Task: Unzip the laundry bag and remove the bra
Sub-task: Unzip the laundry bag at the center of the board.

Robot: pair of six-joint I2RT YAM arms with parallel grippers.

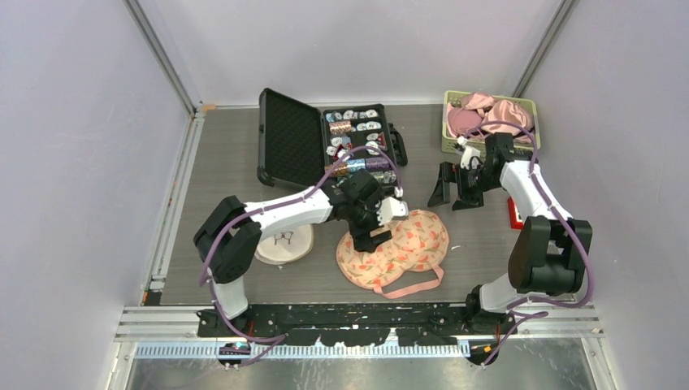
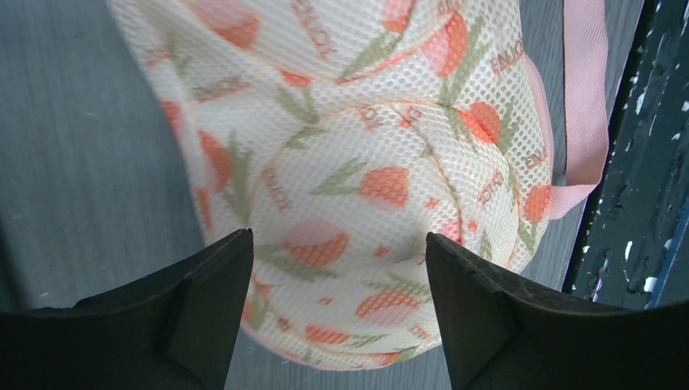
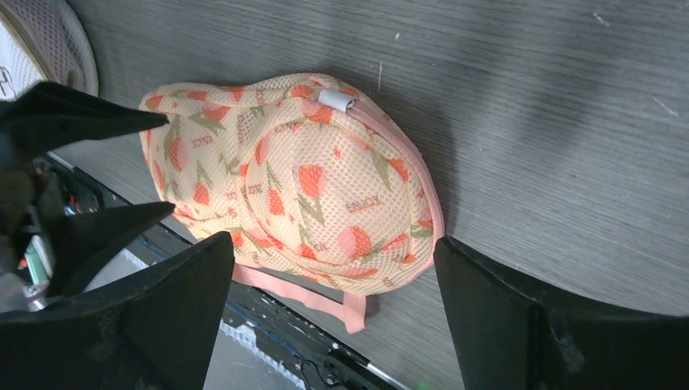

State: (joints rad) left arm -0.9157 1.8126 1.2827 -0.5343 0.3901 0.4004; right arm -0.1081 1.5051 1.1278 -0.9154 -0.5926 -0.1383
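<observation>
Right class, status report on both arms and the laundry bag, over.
Left gripper open, over laundry bag. Right gripper open, apart from it. Bag looks zipped, zipper pull showing, bra unseen. Black case behind, not blocking.

Lab test cell — plain white walls [image 1: 341,41], aluminium rails [image 1: 174,191], grey table [image 1: 227,154]

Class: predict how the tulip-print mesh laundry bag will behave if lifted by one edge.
Probably light: the laundry bag is thin open mesh. It keeps a domed shape lying flat, so likely springy rather than limp. Its pink strap lies loose and would probably dangle.
</observation>
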